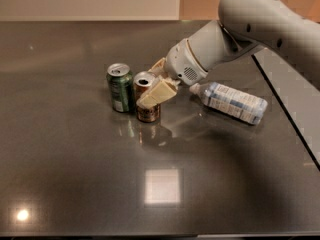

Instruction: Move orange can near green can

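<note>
The orange can stands upright on the dark table, right next to the green can, which stands just to its left with a narrow gap between them. My gripper reaches in from the right and straddles the orange can. One cream finger lies across the can's front, and the other finger shows behind it. The jaws are open around the orange can.
A clear plastic water bottle with a blue-white label lies on its side to the right of the gripper. The large white arm spans the upper right. A table seam runs diagonally on the right. Ceiling lights glare off the table's front.
</note>
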You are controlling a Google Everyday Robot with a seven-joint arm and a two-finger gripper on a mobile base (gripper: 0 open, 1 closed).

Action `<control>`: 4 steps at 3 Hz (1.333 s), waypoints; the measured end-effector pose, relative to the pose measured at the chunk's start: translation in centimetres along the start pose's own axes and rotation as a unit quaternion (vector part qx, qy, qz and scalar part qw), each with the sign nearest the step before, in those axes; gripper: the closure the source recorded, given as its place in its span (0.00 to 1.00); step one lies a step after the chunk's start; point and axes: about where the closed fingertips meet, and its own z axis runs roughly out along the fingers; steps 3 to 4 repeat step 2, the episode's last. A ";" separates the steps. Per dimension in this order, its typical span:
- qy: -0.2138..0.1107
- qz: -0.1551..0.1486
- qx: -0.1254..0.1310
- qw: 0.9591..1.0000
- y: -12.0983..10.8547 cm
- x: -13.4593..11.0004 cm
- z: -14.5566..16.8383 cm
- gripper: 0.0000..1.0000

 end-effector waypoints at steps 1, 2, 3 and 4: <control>0.000 -0.001 -0.002 1.000 0.1 -0.1 0.1 0.00; 0.000 -0.001 -0.002 1.000 0.1 -0.1 0.1 0.00; 0.000 -0.001 -0.002 1.000 0.1 -0.1 0.1 0.00; 0.000 -0.001 -0.002 1.000 0.1 -0.1 0.1 0.00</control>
